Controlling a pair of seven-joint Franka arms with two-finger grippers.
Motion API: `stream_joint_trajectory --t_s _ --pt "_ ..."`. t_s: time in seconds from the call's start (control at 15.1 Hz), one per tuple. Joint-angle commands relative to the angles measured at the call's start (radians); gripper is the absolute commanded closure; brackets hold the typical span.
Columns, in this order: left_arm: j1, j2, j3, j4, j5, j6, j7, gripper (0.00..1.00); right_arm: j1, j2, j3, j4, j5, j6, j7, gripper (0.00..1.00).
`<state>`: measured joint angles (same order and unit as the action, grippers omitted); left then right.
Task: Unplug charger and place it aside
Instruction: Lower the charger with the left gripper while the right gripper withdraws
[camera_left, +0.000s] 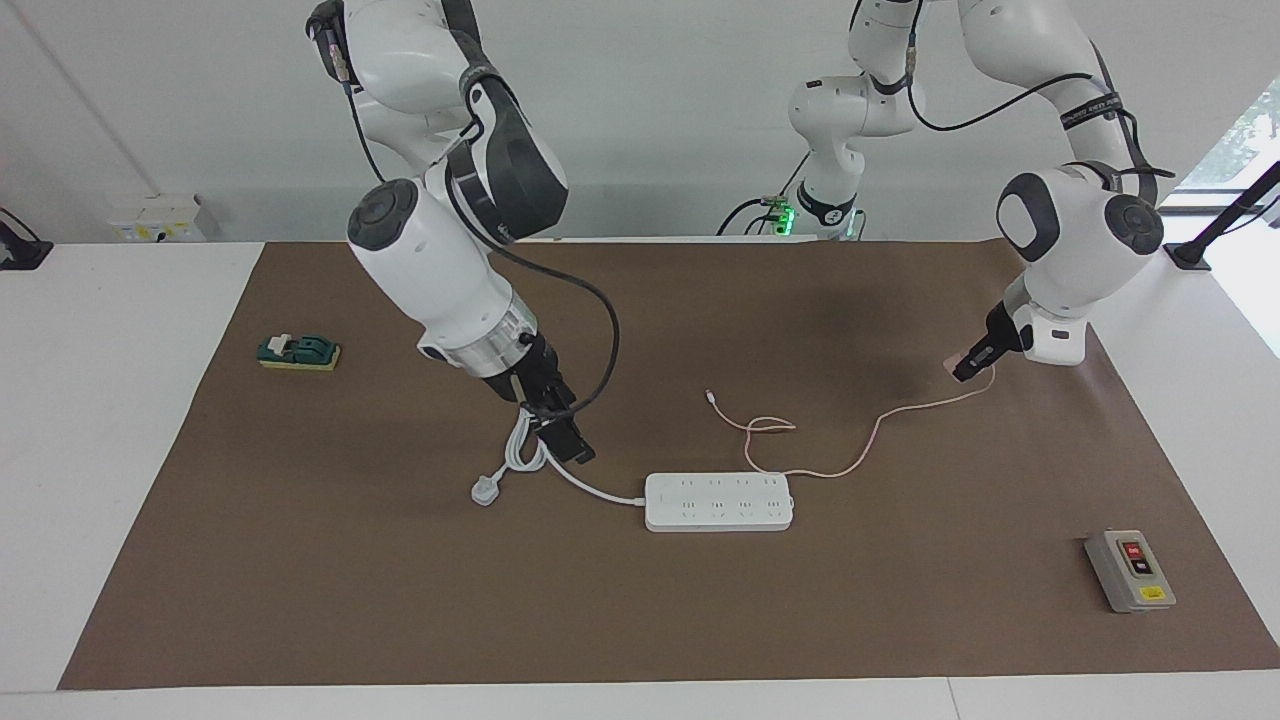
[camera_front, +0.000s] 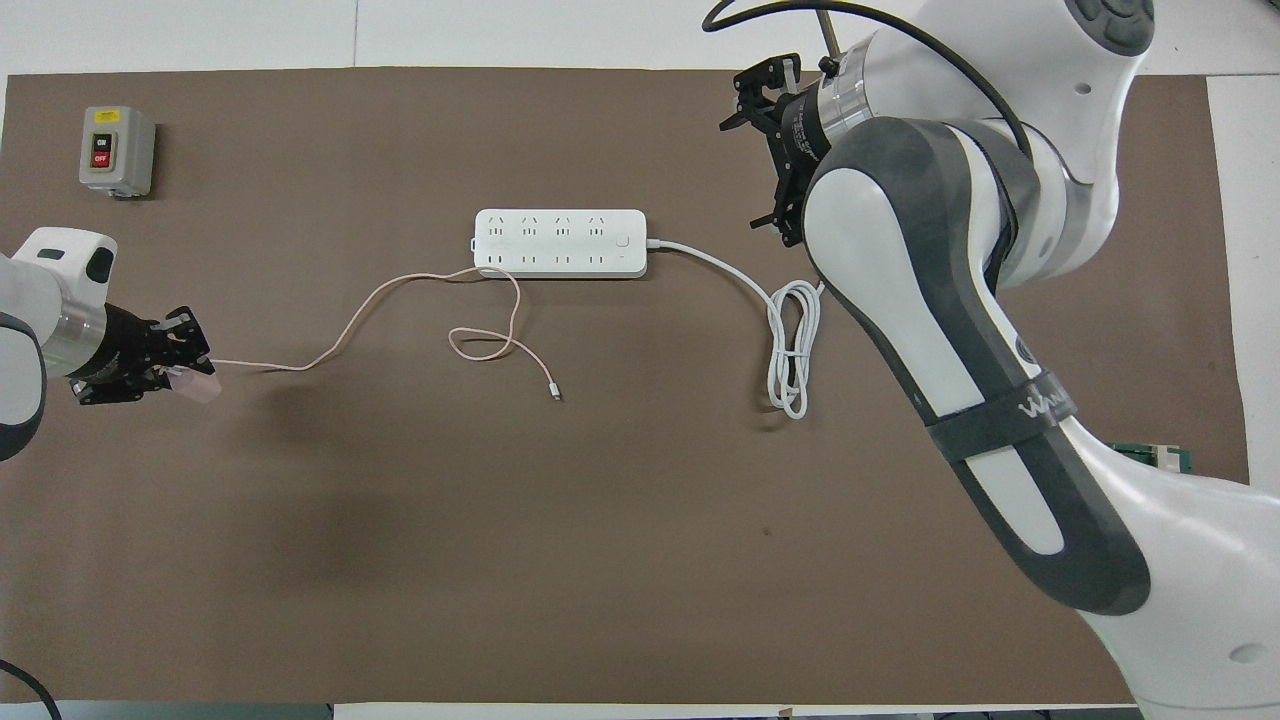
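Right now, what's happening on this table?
The charger is out of the white power strip and in the left hand, low over the mat at the left arm's end of the table. Its pink cable trails across the mat to the strip. The right hand is raised over the strip's coiled white cord, holding nothing. The charger is not yet set down.
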<state>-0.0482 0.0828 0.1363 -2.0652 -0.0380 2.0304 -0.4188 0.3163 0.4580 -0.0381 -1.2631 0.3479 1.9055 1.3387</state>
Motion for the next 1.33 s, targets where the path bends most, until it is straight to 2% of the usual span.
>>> stream_joint_trajectory --t_s 0.0,0.2,0.4,0.46,0.66,0.73,0.8,0.86,1.06,1.26 --pt "-0.013 -0.046 0.006 -0.073 0.021 0.048 0.043 1.00 -0.052 -0.106 0.006 -0.044 -0.097 -0.125 -0.279 0.00" --pt "-0.013 -0.054 0.005 -0.099 0.021 0.071 0.041 1.00 -0.091 -0.203 0.006 -0.071 -0.235 -0.242 -0.636 0.00" --pt "-0.013 -0.055 0.005 -0.101 0.021 0.076 0.041 1.00 -0.115 -0.329 0.006 -0.160 -0.337 -0.305 -1.031 0.00" --pt "-0.013 -0.054 0.005 -0.099 0.021 0.076 0.041 1.00 -0.129 -0.369 0.006 -0.197 -0.354 -0.321 -1.114 0.00" --pt "-0.013 -0.055 0.005 -0.099 0.023 0.079 0.041 1.00 -0.166 -0.441 0.007 -0.281 -0.357 -0.324 -1.162 0.00" --pt "-0.013 -0.054 0.005 -0.099 0.021 0.080 0.041 0.83 -0.167 -0.459 0.007 -0.307 -0.357 -0.324 -1.193 0.00" --pt "-0.013 -0.054 0.005 -0.099 0.021 0.082 0.038 0.34 -0.172 -0.481 0.006 -0.343 -0.357 -0.319 -1.217 0.00" --pt "-0.013 -0.054 0.005 -0.099 0.021 0.085 0.038 0.00 -0.183 -0.502 0.006 -0.381 -0.357 -0.310 -1.219 0.00" --pt "-0.018 -0.054 0.005 -0.098 0.021 0.088 0.041 0.00 -0.195 -0.567 0.006 -0.520 -0.357 -0.225 -1.213 0.00" --pt "-0.018 -0.054 0.005 -0.098 0.021 0.086 0.041 0.00 -0.220 -0.570 0.007 -0.533 -0.357 -0.204 -1.210 0.00"
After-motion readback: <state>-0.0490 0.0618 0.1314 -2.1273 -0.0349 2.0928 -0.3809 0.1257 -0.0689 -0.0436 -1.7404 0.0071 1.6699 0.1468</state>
